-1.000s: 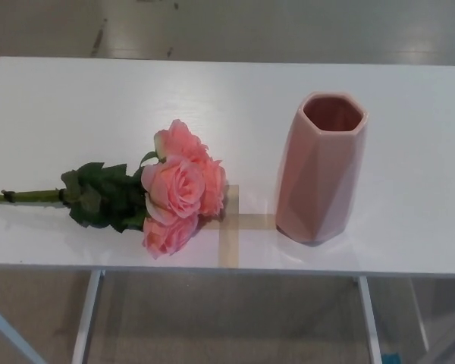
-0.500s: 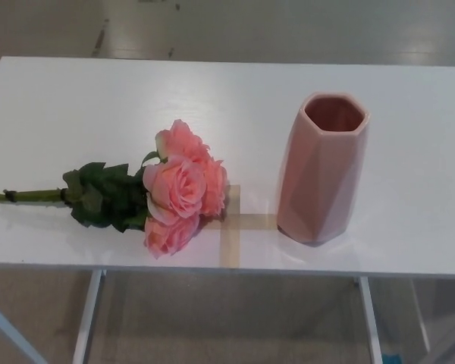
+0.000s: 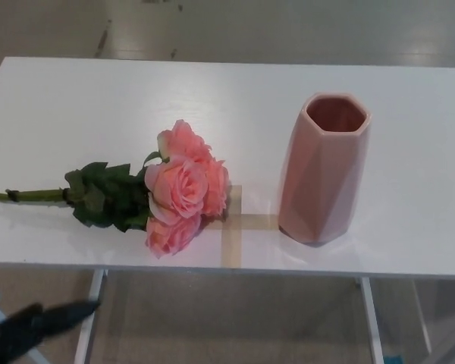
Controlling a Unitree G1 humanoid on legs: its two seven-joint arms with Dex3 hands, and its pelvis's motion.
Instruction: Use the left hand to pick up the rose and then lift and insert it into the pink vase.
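Note:
A bunch of pink roses (image 3: pixel 183 187) lies flat on the white table (image 3: pixel 227 98), blooms pointing right, green leaves and stem (image 3: pixel 36 195) running left. The pink faceted vase (image 3: pixel 324 168) stands upright to the right of the blooms, mouth empty. My left hand (image 3: pixel 32 327) shows at the bottom left corner, below the table's front edge, well short of the stem. It is blurred and holds nothing. My right hand is out of sight.
Tan tape strips (image 3: pixel 235 225) form a cross on the table between the roses and the vase. White table legs (image 3: pixel 89 318) stand below the front edge. Grey floor lies beyond the table.
My left hand has come into view at the bottom left corner. The roses and vase have not moved; the picture shifted very slightly.

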